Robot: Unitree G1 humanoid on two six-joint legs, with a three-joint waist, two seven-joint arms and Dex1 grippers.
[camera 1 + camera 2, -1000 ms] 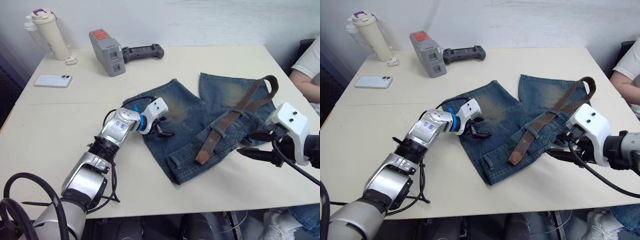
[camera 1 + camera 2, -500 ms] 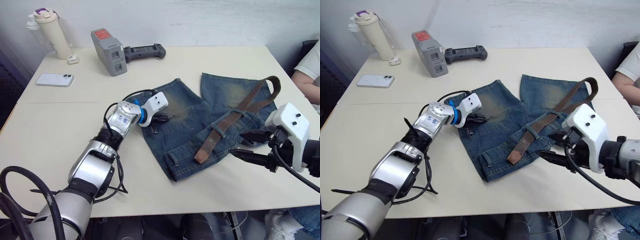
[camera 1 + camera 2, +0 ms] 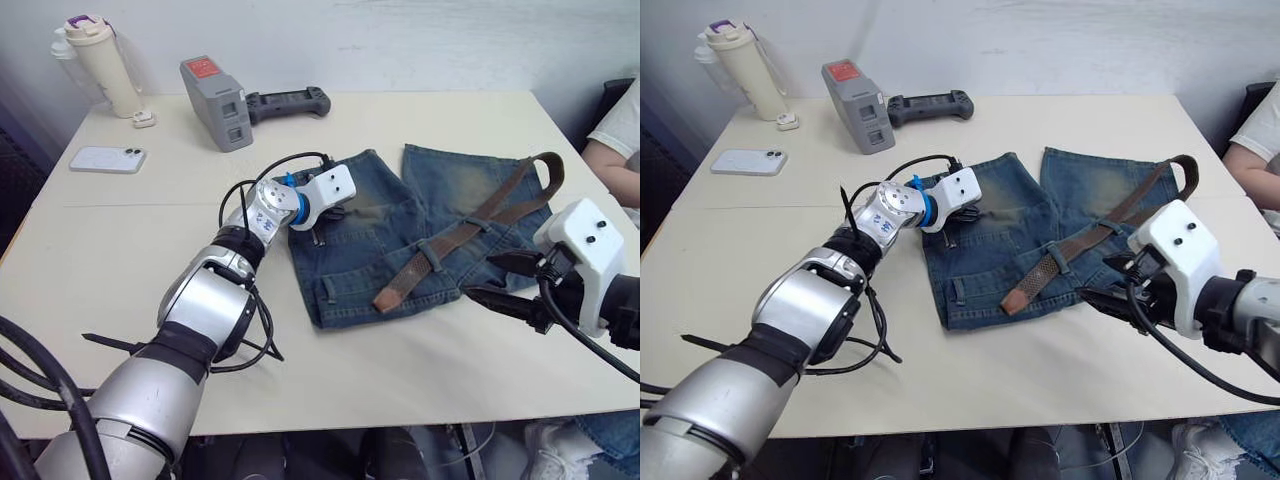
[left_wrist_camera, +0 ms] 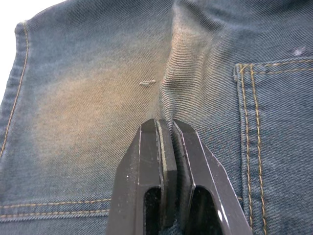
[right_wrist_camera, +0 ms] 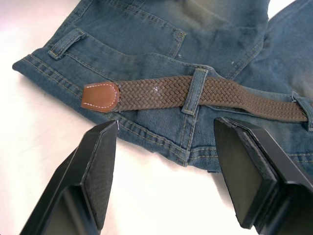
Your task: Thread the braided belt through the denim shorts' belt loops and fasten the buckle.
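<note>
The braided belt [image 5: 195,93] lies across the denim shorts [image 3: 400,235] on the desk [image 3: 130,250], already under two belt loops [image 5: 192,91], its tan tip [image 5: 100,96] short of the next loop [image 5: 65,42] near the waistband corner. The right tool [image 5: 164,171] hovers spread wide just off the waistband. The left tool [image 4: 165,147] is clamped on a fold of denim. The step probably calls for pinching the tip and feeding it flat while the left tool holds the cloth taut.
</note>
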